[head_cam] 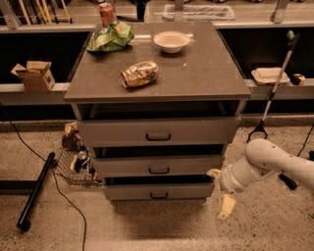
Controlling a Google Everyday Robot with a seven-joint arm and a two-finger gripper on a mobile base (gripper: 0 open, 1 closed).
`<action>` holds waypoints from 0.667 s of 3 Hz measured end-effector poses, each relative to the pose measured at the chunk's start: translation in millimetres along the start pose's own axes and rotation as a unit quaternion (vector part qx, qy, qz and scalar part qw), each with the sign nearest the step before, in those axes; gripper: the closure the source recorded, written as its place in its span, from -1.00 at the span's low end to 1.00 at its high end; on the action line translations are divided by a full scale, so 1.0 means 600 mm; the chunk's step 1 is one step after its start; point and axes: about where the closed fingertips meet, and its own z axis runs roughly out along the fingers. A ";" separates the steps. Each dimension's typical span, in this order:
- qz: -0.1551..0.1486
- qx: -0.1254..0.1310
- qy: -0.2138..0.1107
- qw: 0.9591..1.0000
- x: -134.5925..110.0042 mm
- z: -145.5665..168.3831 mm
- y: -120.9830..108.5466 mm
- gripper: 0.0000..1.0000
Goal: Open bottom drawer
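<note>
The grey cabinet has three drawers. The bottom drawer (186,191) is the lowest and narrowest, with a flat grey front and a small dark handle (158,195) at its centre; it looks shut or nearly shut. My gripper (220,190) hangs on the white arm just off the drawer's right end, at drawer height and close to the floor. Its fingers (225,207) stand apart, open and empty. It does not touch the handle, which is well to its left.
The middle drawer (158,165) and top drawer (158,131) sit above. On the cabinet top are a bowl (171,41), a crumpled green bag (110,37) and a can (106,13). A wire basket (73,164) and a black pole (37,191) are at the left; a grabber stick (272,88) is at the right.
</note>
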 end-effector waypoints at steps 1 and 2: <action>-0.019 -0.001 -0.003 1.000 0.019 0.048 -0.029 -1.00; -0.062 -0.001 -0.004 0.998 0.059 0.141 -0.076 -1.00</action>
